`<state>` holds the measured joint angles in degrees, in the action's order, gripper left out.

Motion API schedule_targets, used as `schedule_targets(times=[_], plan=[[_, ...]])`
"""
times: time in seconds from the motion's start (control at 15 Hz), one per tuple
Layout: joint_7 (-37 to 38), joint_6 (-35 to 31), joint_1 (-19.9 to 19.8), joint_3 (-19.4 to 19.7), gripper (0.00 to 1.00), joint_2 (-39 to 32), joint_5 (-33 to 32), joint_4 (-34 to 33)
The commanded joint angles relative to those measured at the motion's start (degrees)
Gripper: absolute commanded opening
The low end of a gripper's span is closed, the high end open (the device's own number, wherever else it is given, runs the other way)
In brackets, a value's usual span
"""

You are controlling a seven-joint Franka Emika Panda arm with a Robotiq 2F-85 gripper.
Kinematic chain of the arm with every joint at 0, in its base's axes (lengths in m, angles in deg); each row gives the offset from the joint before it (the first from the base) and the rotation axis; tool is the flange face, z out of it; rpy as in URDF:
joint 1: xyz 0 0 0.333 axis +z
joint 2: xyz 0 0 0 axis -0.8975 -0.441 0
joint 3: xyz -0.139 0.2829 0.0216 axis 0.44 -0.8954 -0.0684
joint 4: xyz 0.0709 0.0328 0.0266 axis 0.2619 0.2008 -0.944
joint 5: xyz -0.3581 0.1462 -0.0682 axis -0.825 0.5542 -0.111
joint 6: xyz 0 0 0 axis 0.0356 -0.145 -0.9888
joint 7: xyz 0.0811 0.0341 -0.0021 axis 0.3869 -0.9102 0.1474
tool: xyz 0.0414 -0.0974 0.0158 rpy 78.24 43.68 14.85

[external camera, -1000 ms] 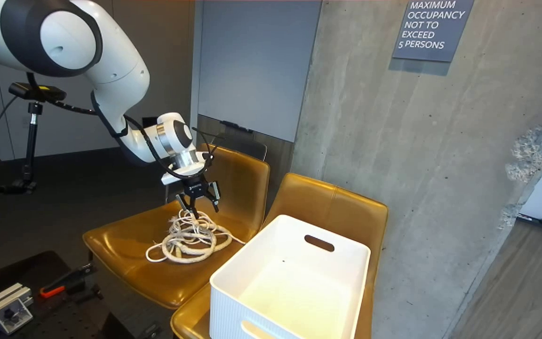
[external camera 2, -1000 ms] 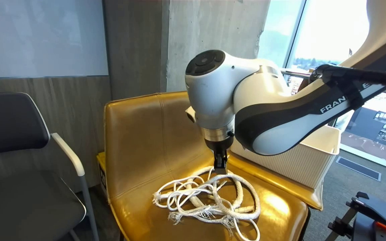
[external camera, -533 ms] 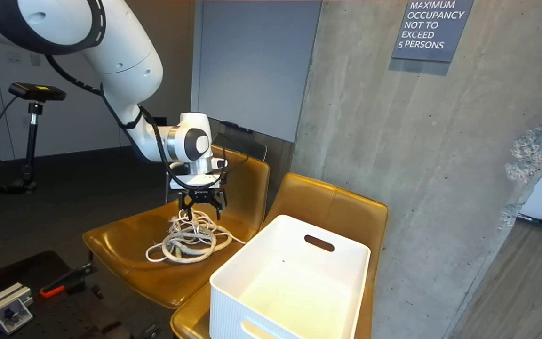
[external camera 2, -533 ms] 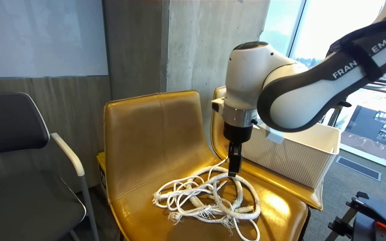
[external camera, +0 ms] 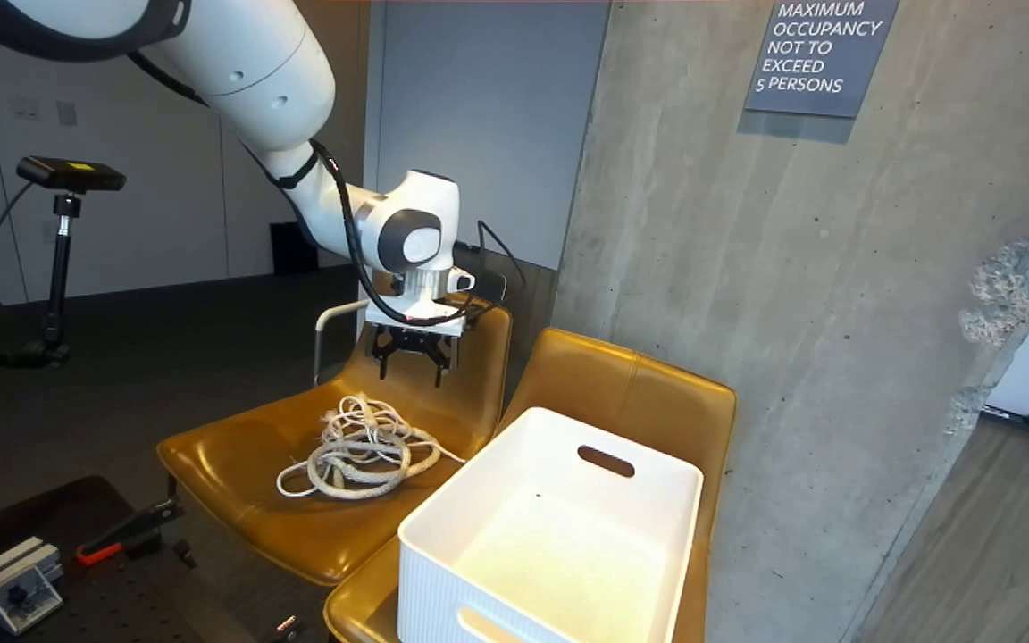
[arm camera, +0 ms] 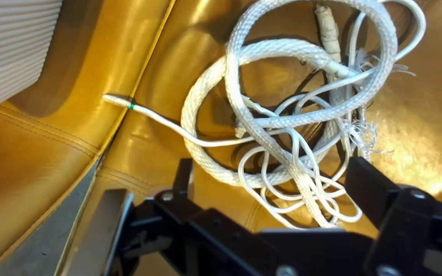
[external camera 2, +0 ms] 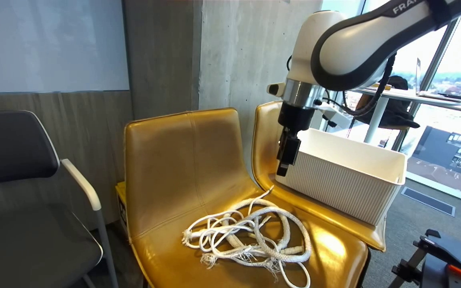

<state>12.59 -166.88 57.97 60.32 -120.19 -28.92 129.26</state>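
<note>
My gripper [external camera: 410,378] is open and empty. It hangs above the back part of a tan leather chair [external camera: 238,500], and in an exterior view its fingers [external camera 2: 283,171] show edge-on. A tangle of white rope [external camera: 370,430], thick braided loops mixed with thin cord and frayed ends, lies on the seat below. The rope also shows in an exterior view [external camera 2: 306,240]. In the wrist view the two fingers [arm camera: 270,165] stand wide apart, and the rope [arm camera: 240,107] lies beyond and between them. One thin cord end reaches the gap towards the second chair.
A white ribbed bin [external camera 2: 334,188] stands on a second tan chair [external camera: 523,375] beside the first; its inside looks bare. A grey armchair [external camera 2: 18,224], a concrete wall [external camera: 791,313] and a camera stand [external camera: 59,259] are around. A dark table [external camera: 121,598] holds a clamp.
My gripper has risen off the rope, moving towards the bin's side in both exterior views, and turned more upright. Its fingers stay open. The rope, chairs and bin have not moved.
</note>
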Motion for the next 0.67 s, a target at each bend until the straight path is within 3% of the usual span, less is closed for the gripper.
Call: schedule_targets(times=[0.0,0.6], plan=[[-1.1,0.94,0.9,1.02,1.0,0.2,0.8,-1.1],[-1.87,1.83,0.88,1.1,1.0,0.13,0.83,-2.04]])
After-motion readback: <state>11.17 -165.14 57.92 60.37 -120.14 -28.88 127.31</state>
